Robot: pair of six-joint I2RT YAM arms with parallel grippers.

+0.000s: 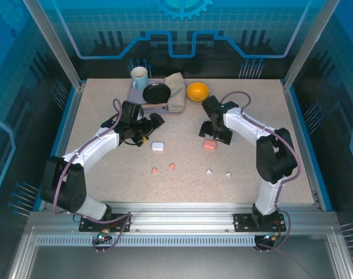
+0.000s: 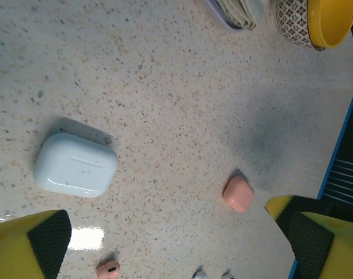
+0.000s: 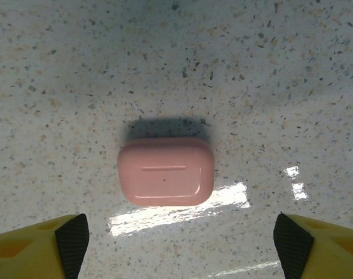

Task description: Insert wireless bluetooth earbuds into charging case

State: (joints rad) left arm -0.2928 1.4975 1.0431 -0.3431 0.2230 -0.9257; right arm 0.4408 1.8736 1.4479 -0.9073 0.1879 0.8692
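Two closed charging cases lie on the speckled table: a white case [image 1: 157, 146] [image 2: 75, 165] and a salmon-pink case [image 1: 209, 145] [image 3: 166, 171] [image 2: 238, 193]. Nearer the arms' bases lie the earbuds: two pink ones [image 1: 154, 170] [image 1: 172, 166] and two white ones [image 1: 209, 172] [image 1: 228, 174]. One pink earbud [image 2: 108, 269] and both white earbuds [image 2: 199, 274] show at the bottom of the left wrist view. My left gripper [image 1: 150, 125] [image 2: 176, 244] hovers open just behind the white case. My right gripper [image 1: 214, 132] [image 3: 179, 244] hangs open over the pink case, holding nothing.
At the back stand a mug [image 1: 139, 76], a black dish [image 1: 156, 93], a folded cloth [image 1: 175, 92] and a yellow bowl [image 1: 197, 91] [image 2: 327, 20]. Blue rails edge the table on both sides [image 1: 297, 133].
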